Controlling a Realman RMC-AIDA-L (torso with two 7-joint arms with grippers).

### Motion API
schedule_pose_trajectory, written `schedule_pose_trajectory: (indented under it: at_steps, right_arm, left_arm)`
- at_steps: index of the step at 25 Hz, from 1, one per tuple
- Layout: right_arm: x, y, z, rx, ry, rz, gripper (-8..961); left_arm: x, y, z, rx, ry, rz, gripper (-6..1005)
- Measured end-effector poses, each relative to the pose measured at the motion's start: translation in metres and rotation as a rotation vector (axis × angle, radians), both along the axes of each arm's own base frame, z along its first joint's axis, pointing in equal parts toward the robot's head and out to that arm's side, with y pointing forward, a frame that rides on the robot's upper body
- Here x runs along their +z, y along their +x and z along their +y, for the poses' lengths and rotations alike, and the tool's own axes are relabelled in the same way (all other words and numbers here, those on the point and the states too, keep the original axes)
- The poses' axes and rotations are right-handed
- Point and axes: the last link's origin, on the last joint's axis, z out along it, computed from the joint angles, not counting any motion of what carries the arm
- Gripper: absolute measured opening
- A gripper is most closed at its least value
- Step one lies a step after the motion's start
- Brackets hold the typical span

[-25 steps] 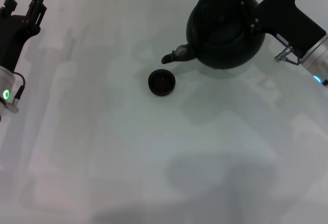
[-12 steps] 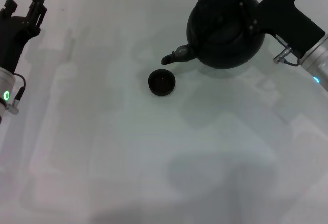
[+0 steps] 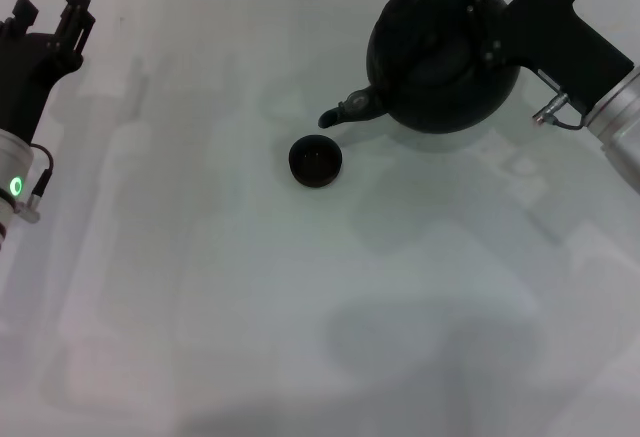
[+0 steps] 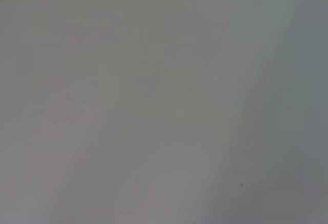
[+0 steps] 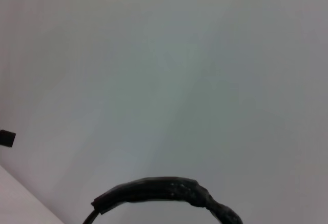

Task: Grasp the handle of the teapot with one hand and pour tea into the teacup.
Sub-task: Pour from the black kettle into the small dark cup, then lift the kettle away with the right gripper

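Note:
The large round black teapot (image 3: pixel 442 57) hangs above the table at the back right, tilted, with its short spout (image 3: pixel 345 110) pointing left and down toward the teacup. My right gripper (image 3: pixel 487 2) is shut on the handle at the teapot's top. The handle shows as a black ribbed arch in the right wrist view (image 5: pixel 164 190). The tiny black teacup (image 3: pixel 315 161) stands on the table just below and left of the spout tip, apart from it. No stream of tea shows. My left gripper (image 3: pixel 47 12) is open and empty, parked at the far left.
The white table (image 3: pixel 300 307) carries only the teacup. The left wrist view shows only bare table surface (image 4: pixel 154 106). A small dark object (image 5: pixel 7 138) sits at the edge of the right wrist view.
The teapot has shifted slightly to the right in my right gripper, and its spout tip has drawn a little away from the teacup. The left arm has moved slightly to the right.

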Motion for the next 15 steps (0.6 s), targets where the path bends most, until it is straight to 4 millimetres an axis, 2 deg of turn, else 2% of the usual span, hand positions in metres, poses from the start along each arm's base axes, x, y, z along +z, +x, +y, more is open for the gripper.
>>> schedule_pose_trajectory:
  at_steps: [15]
  right_arm:
    - [-0.0003,0.0002,-0.0016,0.032,0.043,-0.064,136]
  left_arm:
    - [-0.0004,0.0007,0.0008,-0.001,-0.002,0.0,714]
